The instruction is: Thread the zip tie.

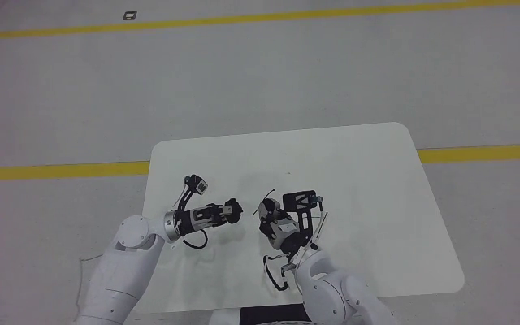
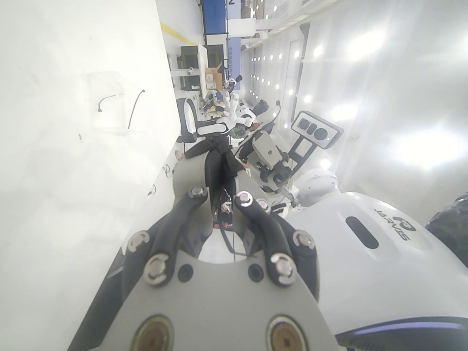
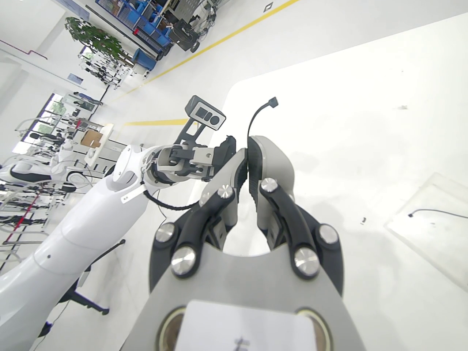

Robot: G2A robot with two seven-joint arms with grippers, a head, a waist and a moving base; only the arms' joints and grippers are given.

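**Ana:** Black nylon is showing in the right wrist view. The zip tie [image 3: 252, 122] is rising out of the tip of the right pincer [image 3: 247, 149], which is pinching the strap with its pads pressed together. The square head is hanging free beyond the fingertips, above the white table [image 3: 365, 129].

**Ben:** And the tail end?

**Ana:** It is hiding between the pads or behind them; I cannot tell which. The left pincer [image 3: 226, 147] is sitting just beside the right pincer's tip, apart from the head. Well apart from the right pincer, a clear tray [image 3: 438, 242] is lying on the table and is holding a spare tie [image 3: 435, 211].

**Ben:** What is the left wrist view giving?

**Ana:** The left pincer's pads are lying drawn together, very narrow. I am not able to tell if they are pinching anything. The right pincer is standing close beyond its tip.

**Ben:** And from the top?

**Ana:** The two pincers are facing each other tip to tip, with a small gap between them. The tie is poking out from the right one.

**Ben:** So how far is it?

**Ana:** I am judging it as early. The tie is lifted and held, but no strap seems to be passing through the head. Bringing the tail to the head, pushing it through and pulling it are all remaining.
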